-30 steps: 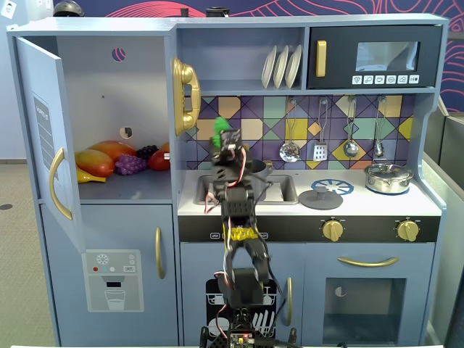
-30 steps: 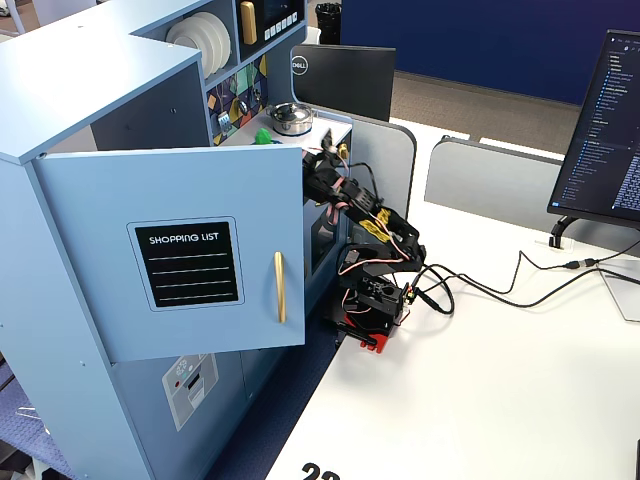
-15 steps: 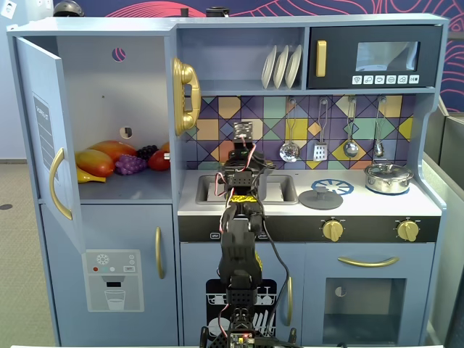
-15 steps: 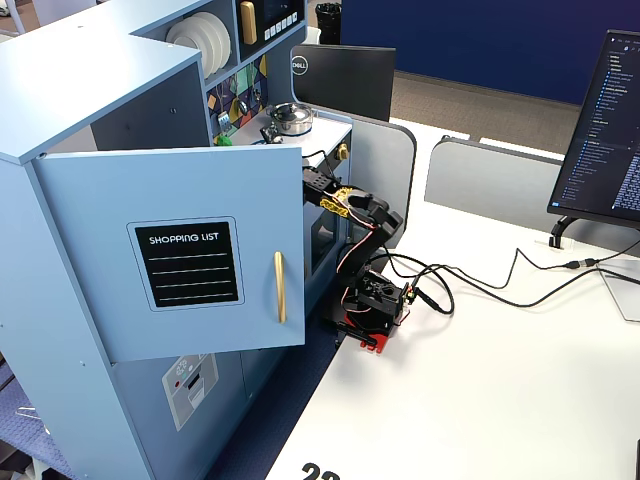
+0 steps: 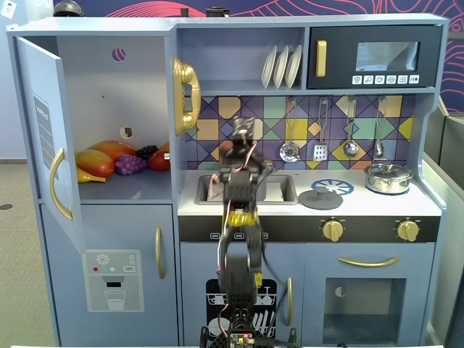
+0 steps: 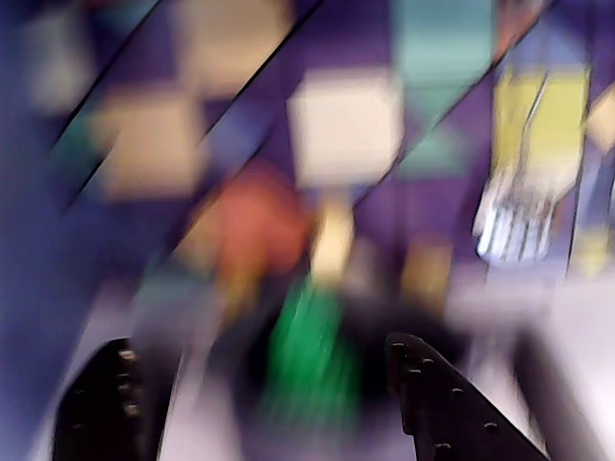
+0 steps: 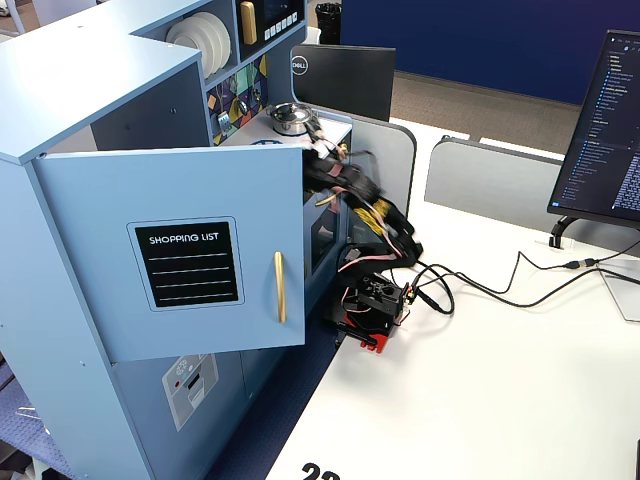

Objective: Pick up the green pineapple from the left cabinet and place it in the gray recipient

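Tool: the tool [image 6: 259,341] has its two dark fingers well spread in the wrist view, with nothing pinched as far as the blur allows. In a fixed view the tool [image 5: 243,132] is raised in front of the tiled backsplash [image 5: 217,109], above the sink [image 5: 279,190].
Green pineapple: a blurred green shape, the green pineapple [image 6: 309,357], sits ahead of the tool, between the lines of its fingers and apart from both. The arm hides it in both fixed views.
Left cabinet: the left cabinet [image 5: 101,80] is well off to the tool's left in a fixed view, with its door [image 5: 43,145] swung wide. Only orange, red, purple, yellow and black fruit [image 5: 119,159] lie on its shelf, nothing green.
Gray recipient: not clearly seen. A dark mass surrounds the green shape in the wrist view, and I cannot tell whether that is the gray recipient.
Progress: the pick looks done and the fruit is out of the cabinet. Whether it is released into the recipient I cannot confirm; if it is, only the retreat is left.
Surface: a white toy counter [image 5: 362,209] lies below the tool, and a steel pot [image 5: 388,177] is far to its right.
Room: an office. The arm's base is on a white bench [image 7: 500,380], and a monitor [image 7: 610,120] stands at the far edge.
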Robot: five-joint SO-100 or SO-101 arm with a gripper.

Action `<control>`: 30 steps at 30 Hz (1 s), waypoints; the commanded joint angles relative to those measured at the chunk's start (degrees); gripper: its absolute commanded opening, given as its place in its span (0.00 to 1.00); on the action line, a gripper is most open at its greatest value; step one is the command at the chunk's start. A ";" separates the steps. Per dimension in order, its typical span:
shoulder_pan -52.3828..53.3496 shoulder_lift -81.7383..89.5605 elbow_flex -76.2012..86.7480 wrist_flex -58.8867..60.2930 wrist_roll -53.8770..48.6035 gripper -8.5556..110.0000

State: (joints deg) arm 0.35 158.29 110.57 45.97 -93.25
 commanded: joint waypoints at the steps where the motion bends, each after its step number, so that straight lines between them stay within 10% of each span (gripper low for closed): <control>1: -0.44 11.87 7.65 19.51 -3.25 0.22; 13: -0.18 15.91 58.27 3.34 3.69 0.12; 22: -2.29 23.73 61.44 37.97 3.87 0.07; 30: -0.53 23.82 61.44 41.66 6.68 0.12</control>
State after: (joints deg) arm -1.23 182.55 172.09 77.70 -87.89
